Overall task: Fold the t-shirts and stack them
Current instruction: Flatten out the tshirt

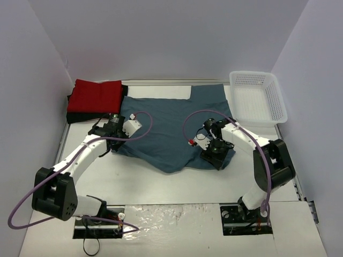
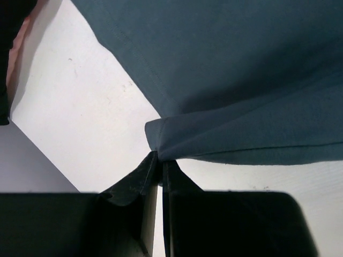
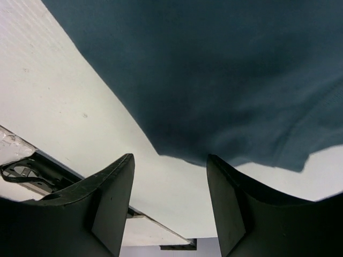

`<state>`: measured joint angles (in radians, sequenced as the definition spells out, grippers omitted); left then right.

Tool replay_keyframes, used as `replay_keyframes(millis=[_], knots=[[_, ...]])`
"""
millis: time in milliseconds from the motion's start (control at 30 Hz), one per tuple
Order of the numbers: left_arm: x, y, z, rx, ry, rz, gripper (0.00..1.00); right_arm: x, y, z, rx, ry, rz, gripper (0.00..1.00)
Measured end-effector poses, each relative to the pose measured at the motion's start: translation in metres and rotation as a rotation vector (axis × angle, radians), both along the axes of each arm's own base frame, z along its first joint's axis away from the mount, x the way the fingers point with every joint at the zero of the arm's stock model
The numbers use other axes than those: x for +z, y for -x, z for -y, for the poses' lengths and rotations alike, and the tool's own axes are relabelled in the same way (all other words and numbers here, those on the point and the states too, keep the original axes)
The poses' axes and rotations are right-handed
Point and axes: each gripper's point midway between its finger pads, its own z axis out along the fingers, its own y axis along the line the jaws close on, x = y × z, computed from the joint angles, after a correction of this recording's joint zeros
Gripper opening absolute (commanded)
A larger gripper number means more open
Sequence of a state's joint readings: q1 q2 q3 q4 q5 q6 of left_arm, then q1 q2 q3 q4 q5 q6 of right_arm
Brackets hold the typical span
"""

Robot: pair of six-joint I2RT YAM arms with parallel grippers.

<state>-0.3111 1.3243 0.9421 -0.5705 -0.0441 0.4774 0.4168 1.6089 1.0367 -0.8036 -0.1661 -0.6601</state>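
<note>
The teal t-shirt (image 1: 171, 123) lies spread and rumpled across the middle of the table. My left gripper (image 1: 113, 140) stands at its left edge. In the left wrist view the gripper (image 2: 159, 158) is shut on a folded corner of the teal t-shirt (image 2: 241, 80), which is lifted slightly off the table. My right gripper (image 1: 216, 158) is over the shirt's near right corner. It stands open (image 3: 170, 158), and the teal cloth edge (image 3: 214, 69) lies just beyond its fingertips. At the back left, the red t-shirt (image 1: 97, 95) lies folded on top of the black t-shirt (image 1: 80, 116).
A white lattice basket (image 1: 257, 99) stands at the back right, next to the teal shirt's far corner. White walls close in the table (image 1: 161, 187) on the left, back and right. Purple cables loop over both arms.
</note>
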Motion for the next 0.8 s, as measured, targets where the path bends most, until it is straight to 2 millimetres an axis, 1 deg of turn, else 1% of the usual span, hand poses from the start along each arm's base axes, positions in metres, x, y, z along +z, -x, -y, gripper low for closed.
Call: replay_keyframes(millis=[67,167,233,267,300,467,567,667,733,800], knots=[[0.001,-0.004,-0.002,0.033,-0.007,0.008,0.02,-0.01,0.004,-0.001,0.013,0.017,-0.034,0.51],[0.007,-0.013,-0.003,0.075,-0.006,0.036,0.02,-0.024,0.01,0.002,0.028,0.053,-0.066,0.47],[0.013,-0.019,-0.003,0.095,-0.003,0.06,0.02,-0.031,0.013,0.004,0.034,0.075,-0.08,0.32],[0.015,-0.022,-0.003,0.102,0.0,0.07,0.02,-0.035,0.013,0.006,0.035,0.087,-0.081,0.08],[0.018,-0.025,-0.003,0.109,0.002,0.079,0.02,-0.038,0.011,0.007,0.036,0.1,-0.077,0.0],[0.022,-0.029,-0.004,0.127,0.0,0.095,0.02,-0.039,0.009,0.01,0.015,0.122,-0.059,0.0],[0.022,-0.028,-0.004,0.12,-0.004,0.093,0.02,-0.034,0.01,0.011,0.019,0.111,-0.042,0.0],[0.025,-0.025,-0.003,0.092,0.0,0.09,0.02,-0.016,0.013,0.009,0.04,0.068,-0.01,0.0],[0.033,-0.019,0.0,0.054,0.017,0.094,0.02,0.001,0.018,0.007,0.062,0.028,0.012,0.0],[0.045,-0.011,0.003,0.016,0.038,0.112,0.02,0.021,0.023,0.005,0.087,-0.013,0.02,0.0]])
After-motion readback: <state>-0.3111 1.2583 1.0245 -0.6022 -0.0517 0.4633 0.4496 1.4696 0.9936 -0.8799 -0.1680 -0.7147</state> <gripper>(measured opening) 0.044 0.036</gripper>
